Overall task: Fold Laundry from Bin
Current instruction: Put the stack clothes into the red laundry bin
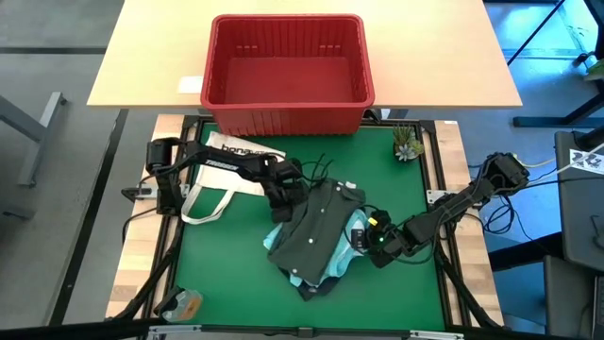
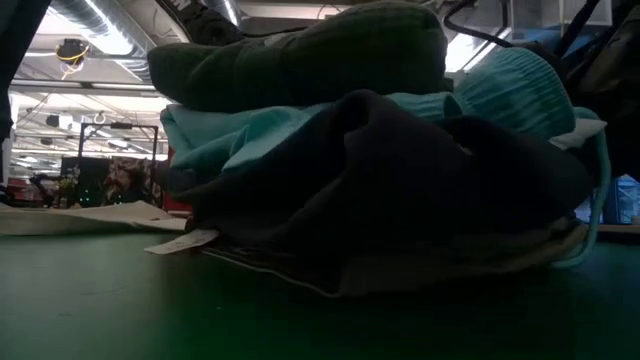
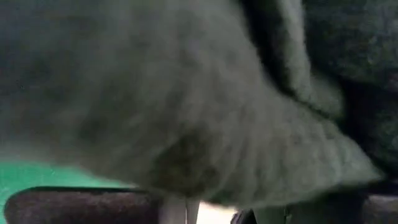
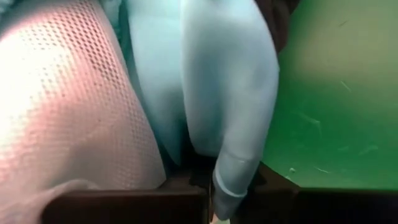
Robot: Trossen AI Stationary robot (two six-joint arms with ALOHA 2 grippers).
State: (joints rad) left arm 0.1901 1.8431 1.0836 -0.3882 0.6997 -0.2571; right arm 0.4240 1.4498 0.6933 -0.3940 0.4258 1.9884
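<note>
on the green mat (image 1: pixel 415 208) our laundry (image 1: pixel 316 236) sits piled, bin (image 1: pixel 286 118) empty behind. our right gripper (image 1: pixel 366 234) is clamped on turquoise cloth; whether our left gripper (image 1: pixel 286 196) holds the dark green top, we cannot tell. pulling now could drag the whole pile.

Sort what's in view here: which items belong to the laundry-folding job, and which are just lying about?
Job:
- pile of laundry, dark green garment on top, turquoise beneath
- red bin, showing nothing inside
- left gripper and right gripper, both at the pile

Lying about:
- white tote bag
- small potted plant
</note>
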